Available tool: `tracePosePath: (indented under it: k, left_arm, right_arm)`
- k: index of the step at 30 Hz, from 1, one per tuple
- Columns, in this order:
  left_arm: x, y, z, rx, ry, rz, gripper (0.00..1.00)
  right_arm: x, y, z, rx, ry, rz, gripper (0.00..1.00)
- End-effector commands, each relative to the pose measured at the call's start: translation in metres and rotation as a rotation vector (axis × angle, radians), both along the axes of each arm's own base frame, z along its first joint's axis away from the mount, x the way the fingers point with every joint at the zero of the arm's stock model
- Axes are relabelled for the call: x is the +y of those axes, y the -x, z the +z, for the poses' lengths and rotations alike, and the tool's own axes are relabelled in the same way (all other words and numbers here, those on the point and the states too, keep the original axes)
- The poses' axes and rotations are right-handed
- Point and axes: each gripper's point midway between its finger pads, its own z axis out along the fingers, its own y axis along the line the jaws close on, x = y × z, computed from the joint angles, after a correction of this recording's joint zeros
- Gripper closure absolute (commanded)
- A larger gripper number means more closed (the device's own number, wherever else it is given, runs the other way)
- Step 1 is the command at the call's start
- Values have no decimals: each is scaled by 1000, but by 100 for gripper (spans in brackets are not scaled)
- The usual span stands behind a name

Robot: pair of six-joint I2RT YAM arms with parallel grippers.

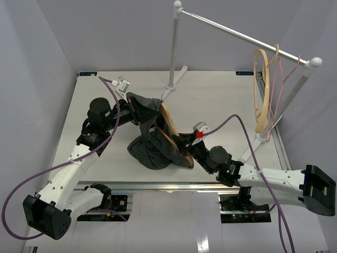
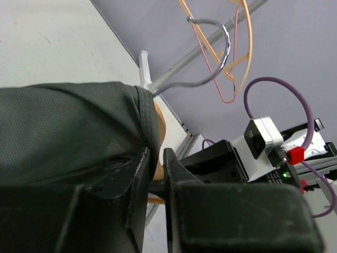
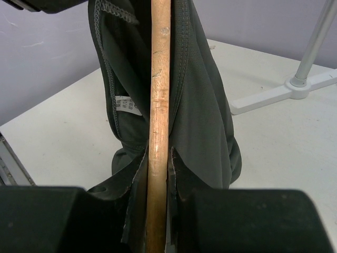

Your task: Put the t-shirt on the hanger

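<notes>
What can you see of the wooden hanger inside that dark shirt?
The hanger is light tan wood with small scuffs, and its bar is gently curved. Only part of it shows, but its hook is visible. The t-shirt wraps most of it, with fabric hanging on both sides of the bar. The right tool is clamped on the bar, one finger on each side, and holds it up. From above, one curved tan edge shows amid the cloth.
</notes>
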Motion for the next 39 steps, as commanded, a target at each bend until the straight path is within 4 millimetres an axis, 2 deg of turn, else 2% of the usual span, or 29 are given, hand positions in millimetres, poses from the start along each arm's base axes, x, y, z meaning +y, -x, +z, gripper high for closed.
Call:
tracePosePath:
  k: [1,4,6,9,14,16,18,21,22,24,27,30,39]
  left_arm:
    - [5,10,4,13,-94,-19,25]
    - [8,18,1,-47,-153,-53,20]
    - [11,25,0,-89,-182,-72,14]
    - [24,24,7,-231,-249,-21,14]
    - [49,10,34,-503,-401,101,18]
    - [54,7,47,-598,-449,112,21]
    - [53,11,63,-693,-466,84,24]
    - [47,28,86,-790,-450,0,25]
    - [43,33,87,-797,-448,-45,25]
    - [34,43,79,-766,-444,-159,22]
    - [26,55,77,-737,-426,-280,20]
    - [26,57,65,-719,-440,-314,20]
    - [29,89,33,-700,-408,-413,19]
  right_arm:
    - [-20,8,48,-97,-243,18,92]
    - [-38,16,58,-144,-316,22,92]
    - [-47,22,57,-158,-327,31,92]
    - [-54,30,53,-172,-320,58,92]
    - [-54,50,48,-175,-276,165,92]
    - [-51,58,47,-170,-254,218,92]
    - [-49,66,45,-165,-236,265,92]
    - [-45,72,39,-147,-204,299,92]
    - [-44,72,37,-142,-195,306,92]
    - [-42,73,33,-134,-183,316,92]
    - [-37,77,32,-136,-167,347,92]
    - [-34,82,35,-138,-157,379,92]
    - [-36,98,45,-176,-175,453,92]
